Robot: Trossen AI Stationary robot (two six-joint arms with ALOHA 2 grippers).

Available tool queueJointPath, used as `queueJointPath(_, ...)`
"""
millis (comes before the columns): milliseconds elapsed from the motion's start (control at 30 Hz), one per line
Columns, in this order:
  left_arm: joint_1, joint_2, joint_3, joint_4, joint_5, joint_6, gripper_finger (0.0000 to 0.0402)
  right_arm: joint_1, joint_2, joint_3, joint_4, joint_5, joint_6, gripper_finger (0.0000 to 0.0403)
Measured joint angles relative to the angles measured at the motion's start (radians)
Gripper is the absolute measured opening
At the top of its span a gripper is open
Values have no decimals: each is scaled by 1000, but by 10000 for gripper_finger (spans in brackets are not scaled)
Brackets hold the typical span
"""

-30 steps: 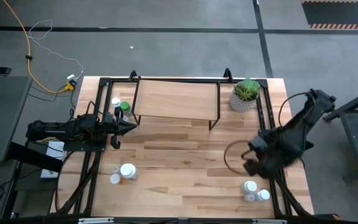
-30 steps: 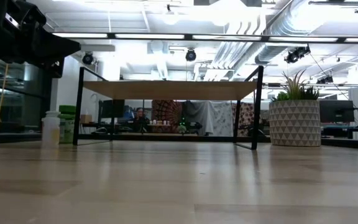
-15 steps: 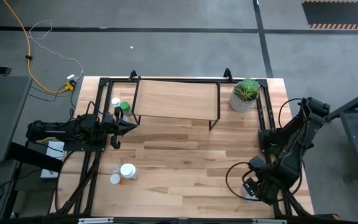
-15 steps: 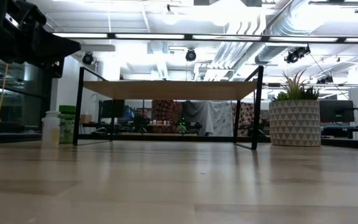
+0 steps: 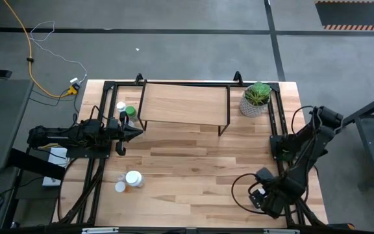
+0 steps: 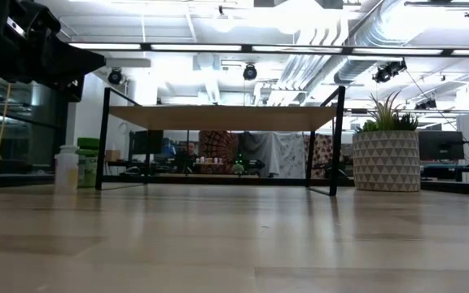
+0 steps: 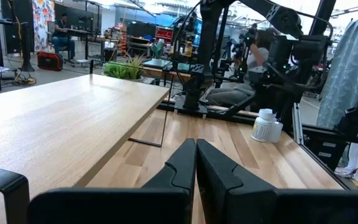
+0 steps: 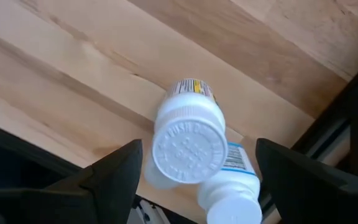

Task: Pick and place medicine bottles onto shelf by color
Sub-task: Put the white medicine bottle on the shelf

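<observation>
In the right wrist view a white medicine bottle [image 8: 188,146] with a white cap stands upright on the table, and a second white one [image 8: 232,186] stands close beside it. My right gripper [image 8: 197,174] hangs open above them, pointing down, one finger on either side of the first bottle's cap, touching nothing. In the high view it [image 5: 263,197] covers them at the table's near right corner. My left gripper [image 5: 135,130] is shut and level at the table's left, beside the shelf [image 5: 184,104]. Two more bottles [image 5: 133,179] rest on the table at the near left.
A white bottle [image 5: 121,107] and a green-capped one [image 5: 130,112] stand by the shelf's left legs. A potted plant [image 5: 257,99] sits at the far right. Black frame rails [image 5: 278,130] run along both table sides. Bare wood lies mid-table.
My right gripper has travelled toward the table's near edge and sunk, ending above the white bottles at the near right corner, which it now covers in the high view. Its fingers have stayed open.
</observation>
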Motion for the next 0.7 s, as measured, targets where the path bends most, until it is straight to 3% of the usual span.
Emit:
queueJointPath(333,0,0,0,0,0,0,3,-26,52,0,8,-83,-35,303)
queueJointPath(700,0,0,0,0,0,0,3,-26,64,0,0,-78,-44,286)
